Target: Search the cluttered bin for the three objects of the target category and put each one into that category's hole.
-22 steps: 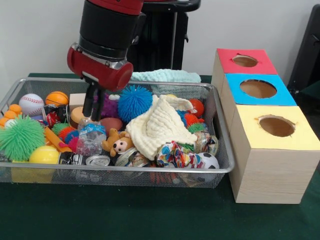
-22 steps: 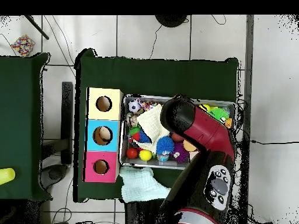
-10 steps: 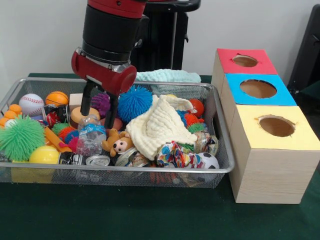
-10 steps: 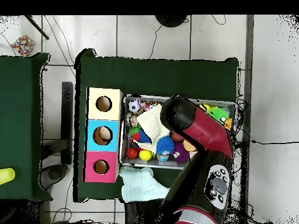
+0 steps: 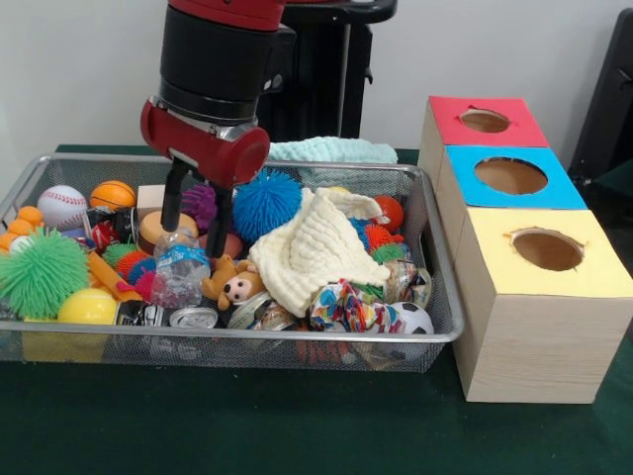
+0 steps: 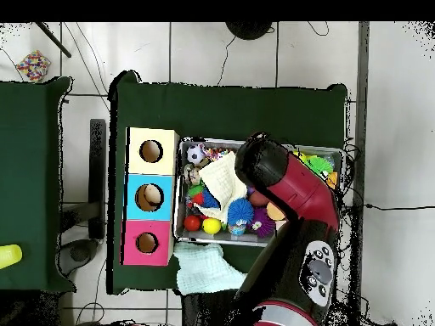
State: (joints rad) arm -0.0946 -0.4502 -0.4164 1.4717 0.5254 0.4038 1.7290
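Green tablecloth (image 5: 297, 426) under mesh bin (image 5: 435, 327); white wall.

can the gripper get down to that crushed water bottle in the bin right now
Probably yes. The gripper hangs open just above the bottle, whose top lies bare among the toys, with nothing between them.

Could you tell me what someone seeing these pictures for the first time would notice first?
Probably the wire bin, crammed with bright toys: a green spiky ball at its left end, a blue spiky ball at the back and a cream cloth draped across the middle. The red and black arm hangs over it, its open gripper just above a crushed plastic bottle. Right of the bin stand three boxes with red, blue and yellow tops, each with a hole.
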